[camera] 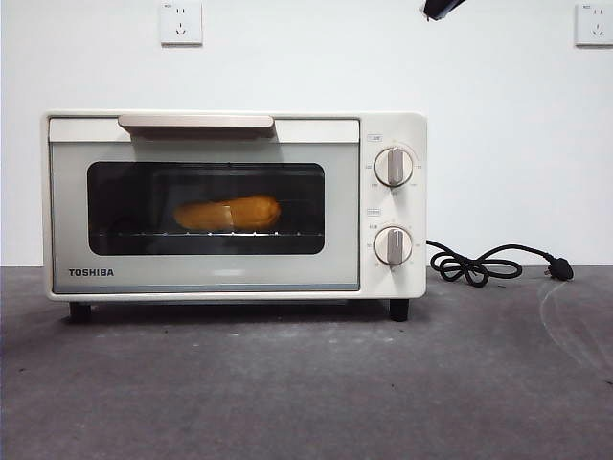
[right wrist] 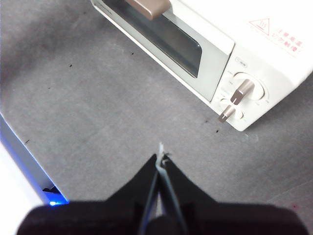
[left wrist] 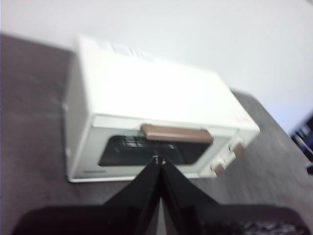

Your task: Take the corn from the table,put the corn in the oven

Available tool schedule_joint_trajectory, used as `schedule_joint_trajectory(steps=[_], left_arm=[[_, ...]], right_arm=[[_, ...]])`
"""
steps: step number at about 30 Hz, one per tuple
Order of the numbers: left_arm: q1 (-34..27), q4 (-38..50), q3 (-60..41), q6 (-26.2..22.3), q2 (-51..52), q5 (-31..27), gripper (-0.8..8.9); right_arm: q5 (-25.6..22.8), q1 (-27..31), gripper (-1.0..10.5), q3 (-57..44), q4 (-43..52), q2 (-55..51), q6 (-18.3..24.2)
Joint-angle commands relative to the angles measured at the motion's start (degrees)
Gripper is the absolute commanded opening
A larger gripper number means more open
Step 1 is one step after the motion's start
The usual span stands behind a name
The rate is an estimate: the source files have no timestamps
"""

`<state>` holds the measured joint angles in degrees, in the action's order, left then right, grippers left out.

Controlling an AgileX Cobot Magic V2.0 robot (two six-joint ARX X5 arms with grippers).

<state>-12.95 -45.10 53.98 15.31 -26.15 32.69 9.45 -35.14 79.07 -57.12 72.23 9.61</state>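
The cream-white TOSHIBA oven point(camera: 230, 206) stands on the dark grey table point(camera: 306, 383) with its glass door closed. Through the glass the yellow-orange corn point(camera: 228, 213) lies on the rack inside. My left gripper point(left wrist: 158, 159) is shut and empty, hovering above and in front of the oven point(left wrist: 161, 112), well back from its beige handle point(left wrist: 177, 133). My right gripper point(right wrist: 160, 157) is shut and empty too, held over bare table in front of the oven point(right wrist: 220, 54) at its knob end. In the front view only a black tip point(camera: 441, 8) shows at the top edge.
The oven's black cord and plug point(camera: 488, 264) lie coiled on the table to its right. Two knobs point(camera: 393, 166) sit on the oven's right panel. Wall sockets point(camera: 180, 23) are on the white wall behind. A blue-lit edge point(right wrist: 29, 161) borders the table.
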Motion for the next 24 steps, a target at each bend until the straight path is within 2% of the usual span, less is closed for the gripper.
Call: schedule_joint_trajectory(steps=[1, 12, 24], left_arm=[[0.22, -2.05, 0.02, 2.73, 4.44, -3.82, -0.08], [0.15, -8.13, 0.02, 3.96, 5.14, -4.22, -0.04], [0.68, -9.25, 0.02, 3.87, -3.78, -4.46, -0.04]], right_arm=[[0.17, 0.02, -0.1, 0.15, 0.20, -0.11, -0.61], [-0.52, 0.02, 0.0, 0.15, 0.31, -0.11, -0.57], [-0.55, 0.02, 0.0, 0.15, 0.39, -0.11, -0.59]])
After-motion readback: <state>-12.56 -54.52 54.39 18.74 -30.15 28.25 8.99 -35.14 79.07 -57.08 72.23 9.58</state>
